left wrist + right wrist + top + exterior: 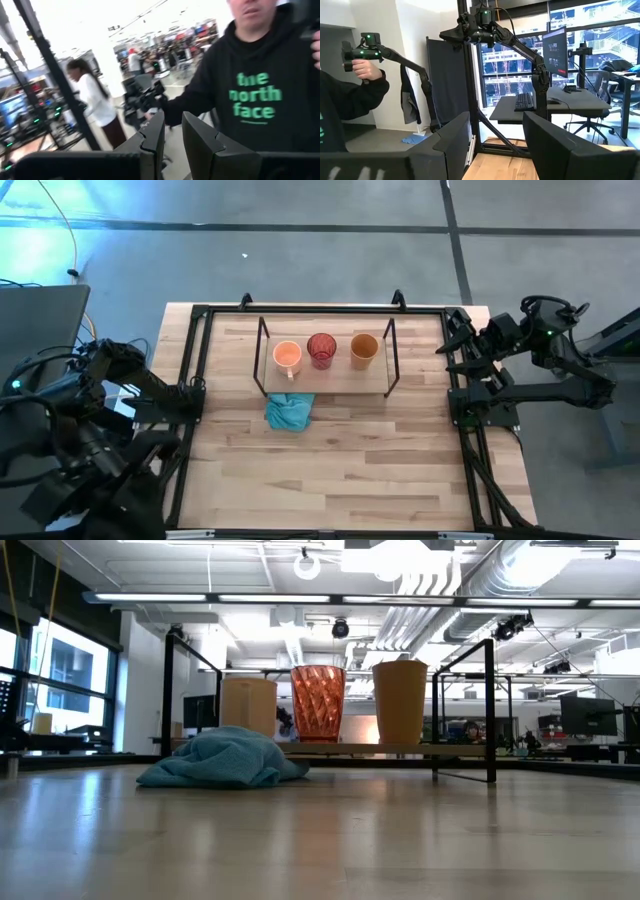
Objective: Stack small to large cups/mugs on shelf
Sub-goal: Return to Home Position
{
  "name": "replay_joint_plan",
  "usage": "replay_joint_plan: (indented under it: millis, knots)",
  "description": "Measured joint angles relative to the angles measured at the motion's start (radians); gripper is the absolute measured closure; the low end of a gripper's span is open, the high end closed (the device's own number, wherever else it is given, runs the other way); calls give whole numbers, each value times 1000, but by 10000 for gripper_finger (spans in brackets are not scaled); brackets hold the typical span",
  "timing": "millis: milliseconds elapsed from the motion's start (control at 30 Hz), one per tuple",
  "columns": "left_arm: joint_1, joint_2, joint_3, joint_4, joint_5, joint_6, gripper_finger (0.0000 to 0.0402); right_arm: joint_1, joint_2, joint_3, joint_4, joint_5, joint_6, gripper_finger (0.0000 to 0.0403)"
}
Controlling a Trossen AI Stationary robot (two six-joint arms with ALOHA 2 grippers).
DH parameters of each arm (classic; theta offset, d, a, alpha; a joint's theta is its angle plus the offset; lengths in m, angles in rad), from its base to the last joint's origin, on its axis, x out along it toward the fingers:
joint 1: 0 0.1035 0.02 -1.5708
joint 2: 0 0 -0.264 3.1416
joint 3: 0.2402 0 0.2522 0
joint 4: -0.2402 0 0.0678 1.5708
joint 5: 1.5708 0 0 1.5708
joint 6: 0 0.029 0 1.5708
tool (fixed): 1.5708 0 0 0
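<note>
Three cups stand upright in a row on the shelf (330, 375), a black wire rack with a light wood board (380, 748). From the table's left they are the light orange mug (287, 356) (248, 705), the red patterned cup (321, 349) (318, 702) and the amber tumbler (364, 350) (400, 700). My left gripper (195, 388) (172, 137) sits at the table's left edge, open by a narrow gap, far from the cups. My right gripper (452, 340) (497, 145) sits at the right edge, open wider. Neither holds anything.
A crumpled teal-blue cloth (289, 411) (225, 760) lies on the table just in front of the shelf's left part. A black frame (190, 360) borders the tabletop. A person in a black hoodie (250, 95) stands beyond the table, holding a handheld device (360, 52).
</note>
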Motion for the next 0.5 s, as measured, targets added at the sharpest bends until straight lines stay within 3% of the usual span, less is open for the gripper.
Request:
replay_joint_plan:
  millis: [300, 500]
  knots:
    - [0, 0, 0, 2, 161, -96, 346, 0, 0, 0, 0, 0, 7, 226]
    - [0, 0, 0, 1, 197, -216, 346, 0, 0, 0, 0, 9, 7, 226]
